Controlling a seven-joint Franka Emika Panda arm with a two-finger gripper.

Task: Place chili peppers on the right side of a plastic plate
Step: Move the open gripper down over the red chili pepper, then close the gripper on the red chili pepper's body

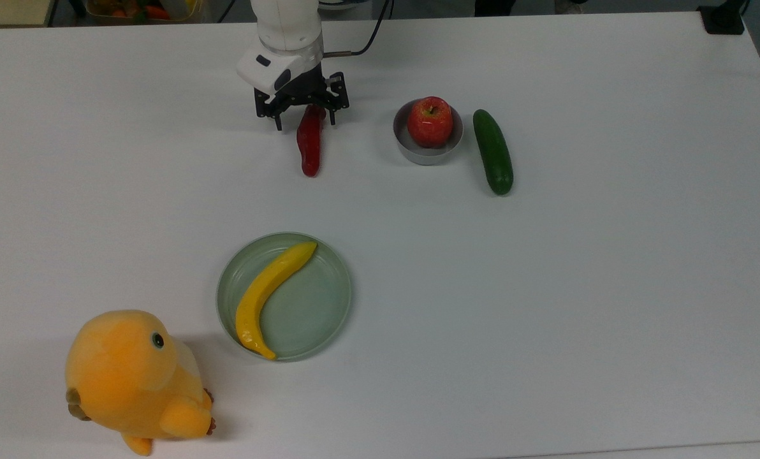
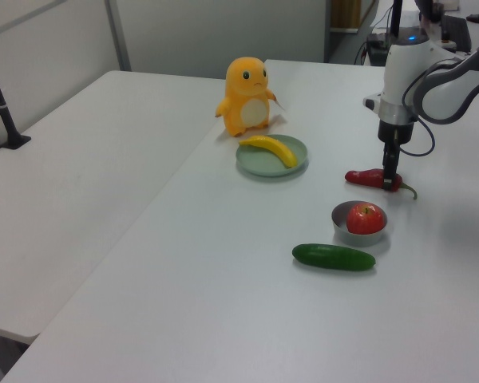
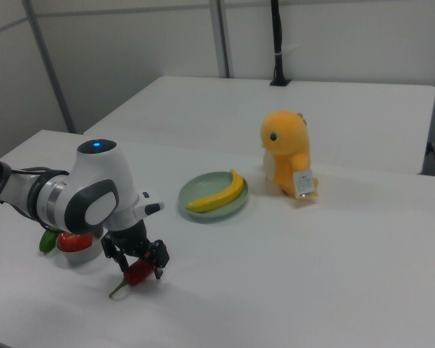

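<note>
Nearest the top view's lower edge sits an orange plush toy [image 1: 131,379], just off the plastic plate [image 1: 313,312] toward the top view's lower left. The plate itself rests flat on the white worktop [image 1: 546,319], and a yellow banana [image 1: 268,296] lies inside it, curving along the half on the top view's left, with the other half of the plate bare. Beyond the plate, toward the top view's upper edge and well apart from it, the chili pepper lies on the worktop, tapered tip pointing back toward the plate. Farther from the plate on the top view's right stands a small grey bowl [image 1: 426,155] holding a red apple [image 1: 430,121], and just beside the bowl, on its side away from the plate, lies a dark green cucumber [image 1: 493,152]. Farthest from the plate along the chili's line, the hand [image 1: 305,122] is down over the chili's stem end, its fingers apart with one on each side of the fruit; in the right view the hand [image 3: 139,272] straddles the red body [image 3: 135,276] low to the worktop.
</note>
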